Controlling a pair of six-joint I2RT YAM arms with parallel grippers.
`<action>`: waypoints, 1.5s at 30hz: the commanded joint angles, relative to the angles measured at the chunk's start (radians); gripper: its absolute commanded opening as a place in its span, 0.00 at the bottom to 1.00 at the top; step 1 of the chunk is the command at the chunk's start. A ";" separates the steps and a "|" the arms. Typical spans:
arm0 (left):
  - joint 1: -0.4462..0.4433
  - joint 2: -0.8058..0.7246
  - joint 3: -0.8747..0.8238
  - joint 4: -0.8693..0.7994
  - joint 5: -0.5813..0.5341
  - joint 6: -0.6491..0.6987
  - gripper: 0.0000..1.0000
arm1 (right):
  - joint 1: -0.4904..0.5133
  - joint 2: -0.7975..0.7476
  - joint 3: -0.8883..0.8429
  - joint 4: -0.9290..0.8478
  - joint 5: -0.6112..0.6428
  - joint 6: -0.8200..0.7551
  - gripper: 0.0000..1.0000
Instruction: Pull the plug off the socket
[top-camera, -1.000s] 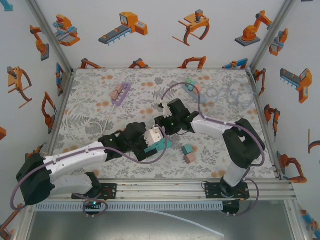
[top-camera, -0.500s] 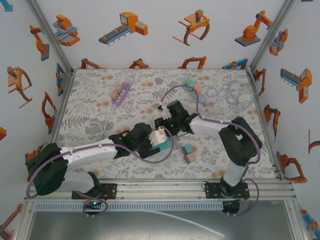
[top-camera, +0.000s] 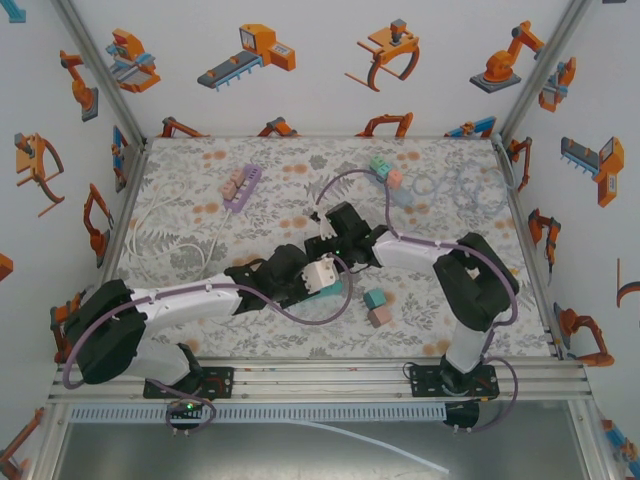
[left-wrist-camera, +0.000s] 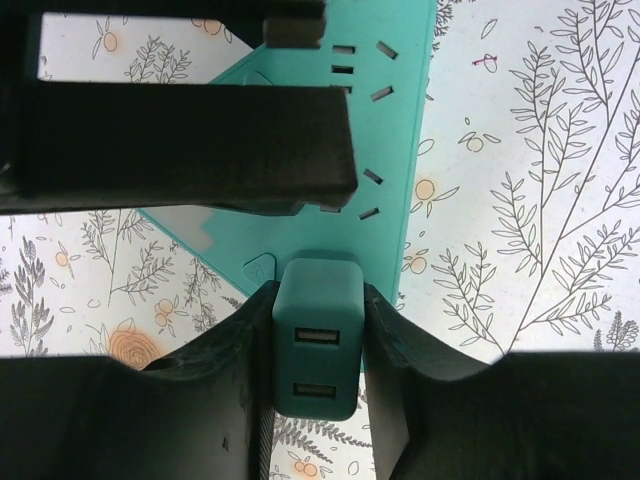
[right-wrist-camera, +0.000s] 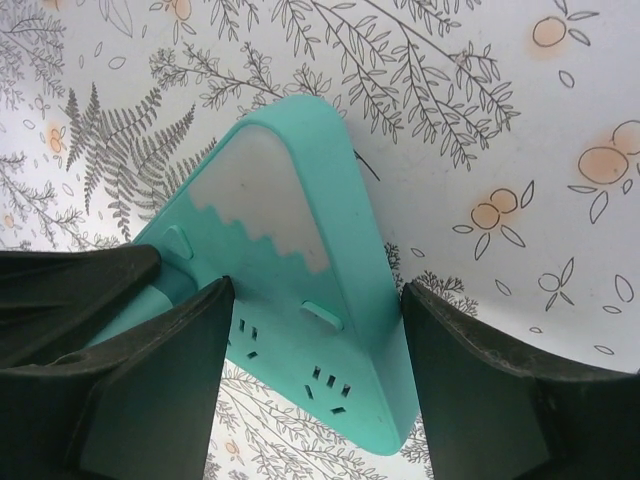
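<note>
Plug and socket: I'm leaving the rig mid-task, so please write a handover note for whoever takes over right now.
Left pincer: shut on the teal plug, one finger on each side.
Right pincer: shut across the teal socket strip, bracing it.
The plug sits seated at the strip's end, between the two arms.
Done: both grasps are set.
Left to do: pull the plug straight out while the right arm holds the strip. The plug is not yet out.

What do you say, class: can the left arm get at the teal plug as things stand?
Likely yes: the teal plug sits between the fingers of the left tool, seemingly touched on both sides, nothing between. The right tool grips the socket.
</note>
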 joint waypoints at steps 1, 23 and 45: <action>0.014 -0.001 0.020 -0.019 0.001 0.030 0.33 | 0.025 0.075 -0.002 -0.158 0.174 -0.017 0.61; 0.053 -0.117 0.018 -0.062 0.094 -0.039 0.24 | 0.058 0.108 0.018 -0.288 0.443 0.000 0.57; 0.077 -0.283 -0.076 0.018 0.132 -0.282 0.20 | 0.066 0.020 0.033 -0.234 0.322 0.026 0.60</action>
